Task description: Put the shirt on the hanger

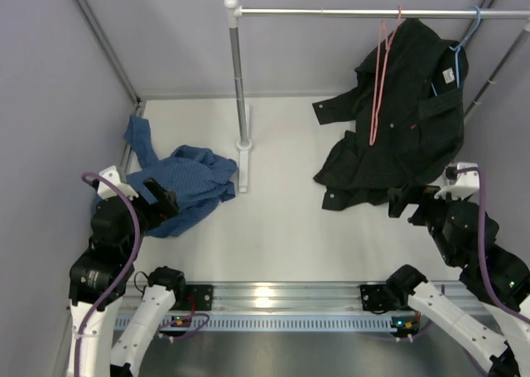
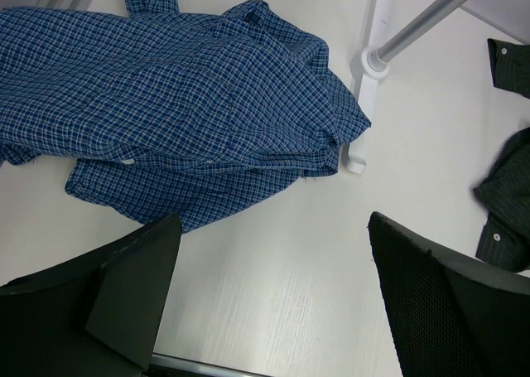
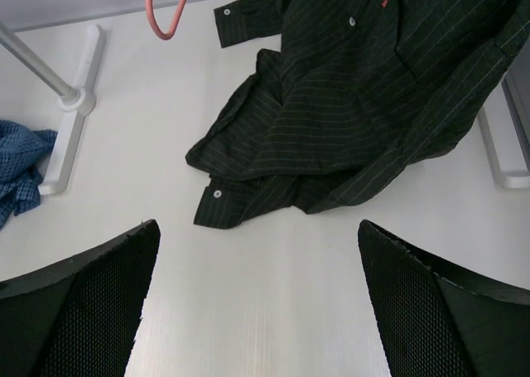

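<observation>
The blue checked shirt (image 1: pixel 186 182) lies crumpled on the table at the left, beside the rail's foot; it fills the upper left of the left wrist view (image 2: pixel 174 95). The pink-red wire hanger (image 1: pixel 381 74) hangs empty from the rail (image 1: pixel 373 13), in front of the black shirt; its lower loop shows in the right wrist view (image 3: pixel 166 8). My left gripper (image 1: pixel 166 203) is open and empty at the shirt's near edge (image 2: pixel 273 261). My right gripper (image 1: pixel 407 205) is open and empty, just near of the black shirt's hem (image 3: pixel 257 269).
A larger black striped shirt (image 1: pixel 397 120) hangs on a light blue hanger (image 1: pixel 464 41) at the right, its lower part draped on the table (image 3: pixel 348 95). The rail's post and white foot (image 1: pixel 243 157) stand between the two shirts. Grey walls enclose the table.
</observation>
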You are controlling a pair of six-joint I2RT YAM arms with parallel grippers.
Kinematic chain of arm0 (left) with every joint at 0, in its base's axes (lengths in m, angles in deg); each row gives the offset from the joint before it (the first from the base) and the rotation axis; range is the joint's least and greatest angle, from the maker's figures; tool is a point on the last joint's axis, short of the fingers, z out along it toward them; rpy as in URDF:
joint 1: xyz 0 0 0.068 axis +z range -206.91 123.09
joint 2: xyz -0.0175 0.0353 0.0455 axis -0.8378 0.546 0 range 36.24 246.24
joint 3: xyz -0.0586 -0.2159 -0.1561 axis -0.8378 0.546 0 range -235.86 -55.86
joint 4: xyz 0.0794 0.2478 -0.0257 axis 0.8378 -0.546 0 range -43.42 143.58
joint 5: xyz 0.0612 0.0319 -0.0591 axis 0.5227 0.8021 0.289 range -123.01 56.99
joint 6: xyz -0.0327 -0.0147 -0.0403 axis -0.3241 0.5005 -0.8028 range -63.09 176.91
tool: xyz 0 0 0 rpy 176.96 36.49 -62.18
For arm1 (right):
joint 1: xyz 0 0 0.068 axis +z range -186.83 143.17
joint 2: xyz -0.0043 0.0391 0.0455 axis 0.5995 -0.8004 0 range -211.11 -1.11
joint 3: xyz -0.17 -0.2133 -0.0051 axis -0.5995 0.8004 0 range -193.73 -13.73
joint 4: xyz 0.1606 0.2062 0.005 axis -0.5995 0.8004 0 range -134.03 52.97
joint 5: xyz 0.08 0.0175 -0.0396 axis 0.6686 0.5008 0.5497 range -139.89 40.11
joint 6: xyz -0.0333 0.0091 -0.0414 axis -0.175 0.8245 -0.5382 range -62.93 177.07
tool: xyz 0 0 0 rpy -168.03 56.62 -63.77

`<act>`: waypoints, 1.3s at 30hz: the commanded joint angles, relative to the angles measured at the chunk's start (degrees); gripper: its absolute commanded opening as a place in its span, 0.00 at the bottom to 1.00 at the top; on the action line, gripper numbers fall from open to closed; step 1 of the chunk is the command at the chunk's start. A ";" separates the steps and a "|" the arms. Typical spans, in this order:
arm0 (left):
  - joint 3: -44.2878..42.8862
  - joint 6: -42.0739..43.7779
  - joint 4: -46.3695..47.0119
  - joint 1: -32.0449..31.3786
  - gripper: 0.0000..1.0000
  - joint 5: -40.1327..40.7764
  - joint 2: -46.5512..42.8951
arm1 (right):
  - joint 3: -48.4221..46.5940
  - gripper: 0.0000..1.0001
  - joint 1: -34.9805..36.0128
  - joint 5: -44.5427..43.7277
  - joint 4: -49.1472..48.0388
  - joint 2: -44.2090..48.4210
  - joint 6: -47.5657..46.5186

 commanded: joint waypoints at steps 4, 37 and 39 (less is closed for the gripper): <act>-0.15 -0.82 -0.01 -0.09 0.98 0.88 0.39 | 1.02 1.00 -0.65 -0.77 -2.11 0.00 -0.54; -22.56 -29.91 0.78 -15.65 0.97 31.21 75.71 | 13.33 0.99 -0.65 21.81 -14.67 -3.60 2.27; -22.30 -30.18 0.96 -15.82 0.90 30.07 78.16 | 13.24 1.00 -0.66 22.08 -14.77 -3.60 2.18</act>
